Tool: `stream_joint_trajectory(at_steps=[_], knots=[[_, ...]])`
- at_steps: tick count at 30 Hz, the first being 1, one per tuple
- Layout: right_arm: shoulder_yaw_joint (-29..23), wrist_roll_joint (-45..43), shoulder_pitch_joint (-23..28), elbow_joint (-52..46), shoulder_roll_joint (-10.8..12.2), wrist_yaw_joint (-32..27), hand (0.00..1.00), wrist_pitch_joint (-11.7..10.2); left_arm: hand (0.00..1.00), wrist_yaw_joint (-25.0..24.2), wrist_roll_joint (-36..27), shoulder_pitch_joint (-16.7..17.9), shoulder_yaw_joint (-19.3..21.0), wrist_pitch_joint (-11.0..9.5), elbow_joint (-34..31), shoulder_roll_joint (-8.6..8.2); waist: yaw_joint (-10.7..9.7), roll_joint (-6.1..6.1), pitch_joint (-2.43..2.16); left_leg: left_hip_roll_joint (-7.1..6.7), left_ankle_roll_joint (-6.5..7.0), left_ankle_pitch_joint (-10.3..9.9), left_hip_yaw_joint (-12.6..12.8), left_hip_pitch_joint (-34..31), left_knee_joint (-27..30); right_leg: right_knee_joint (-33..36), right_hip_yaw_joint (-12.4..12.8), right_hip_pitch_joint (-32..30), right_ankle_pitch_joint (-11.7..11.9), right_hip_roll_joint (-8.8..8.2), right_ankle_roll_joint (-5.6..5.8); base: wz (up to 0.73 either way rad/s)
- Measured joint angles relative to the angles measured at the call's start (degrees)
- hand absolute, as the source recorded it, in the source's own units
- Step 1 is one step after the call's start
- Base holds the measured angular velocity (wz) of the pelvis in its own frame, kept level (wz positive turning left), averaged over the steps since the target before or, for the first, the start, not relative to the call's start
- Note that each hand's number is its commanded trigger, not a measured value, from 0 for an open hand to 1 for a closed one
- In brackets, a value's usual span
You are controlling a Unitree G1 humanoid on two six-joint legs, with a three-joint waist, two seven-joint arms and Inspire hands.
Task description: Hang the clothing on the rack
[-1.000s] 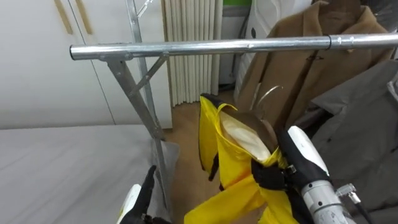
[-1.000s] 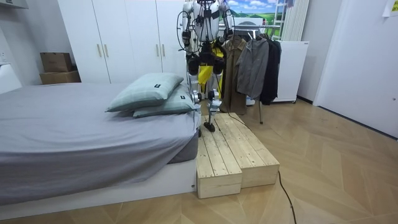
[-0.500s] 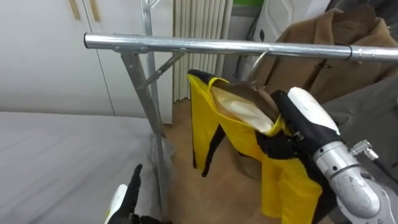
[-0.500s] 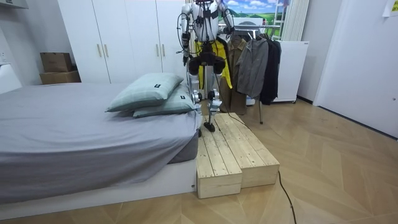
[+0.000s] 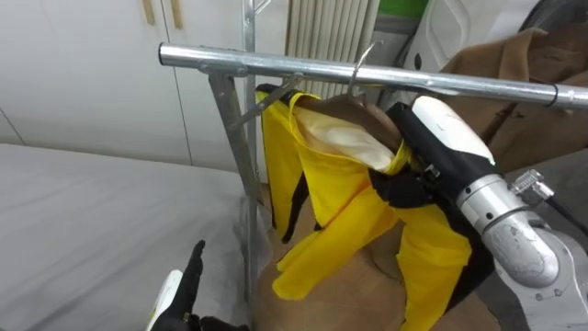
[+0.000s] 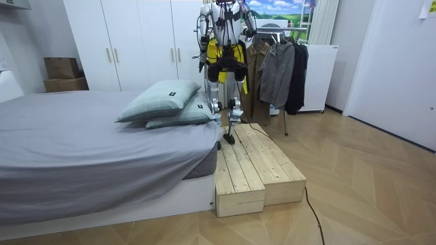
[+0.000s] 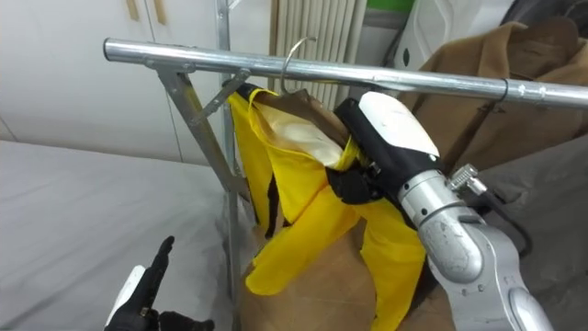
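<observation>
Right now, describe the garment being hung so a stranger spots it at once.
Find the metal clothes rail beside the bed. Near its left end is the yellow garment, gripped by the right hand. It alone is bright yellow; the brown coat and grey garment sit further right.

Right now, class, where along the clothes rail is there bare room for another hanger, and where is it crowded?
Bare: the metal rail from its left end to the hanger hook. Tighter: between that hook and the tan coat, where the right hand grips the yellow jacket just below. Crowded: from the tan coat rightward.
</observation>
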Motion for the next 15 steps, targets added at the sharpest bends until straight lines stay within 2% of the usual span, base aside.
stream_joint_trajectory(at_steps=[3, 10, 13, 15], knots=[[-0.04, 2.72, 0.0, 0.1, -0.01, 2.0, 1.0, 0.05, 0.0, -0.02, -0.04, 0.43, -0.01, 0.04, -0.01, -0.07, 0.3, 0.01, 0.0, -0.06, -0.12, -0.06, -1.21, -0.03, 0.06, -0.17, -0.35, 0.18, 0.1, -0.02, -0.16, 0.05], [-0.07, 8.48, -0.06, 0.25, 0.12, 4.11, 1.0, 1.47, 0.0, -0.02, -0.01, 0.43, -0.01, 0.16, -0.02, -0.22, 0.59, 0.23, 0.15, -0.03, -0.35, 0.06, -1.33, -0.12, 0.04, -0.72, -1.68, 0.19, -0.03, -0.37, -0.35, 0.1], [-0.13, 12.77, -0.46, 1.08, 0.31, 4.47, 1.0, 1.47, 0.0, -0.02, -0.01, 0.46, -0.04, 0.16, -0.03, -0.36, 0.83, 0.42, 0.28, 0.05, -0.42, 0.09, -1.31, 0.0, 0.08, -0.65, -2.34, 0.61, -0.07, -0.46, -0.44, 0.05], [-0.15, 17.58, -1.46, 3.45, 0.38, 4.47, 1.0, 1.47, 0.0, -0.03, -0.06, 0.45, -0.12, 0.16, -0.03, -0.69, 0.73, 0.45, 0.3, 0.07, -0.43, 0.08, -1.33, 0.04, 0.05, -0.69, -3.63, 0.36, -0.16, -0.66, -0.57, 0.06]])
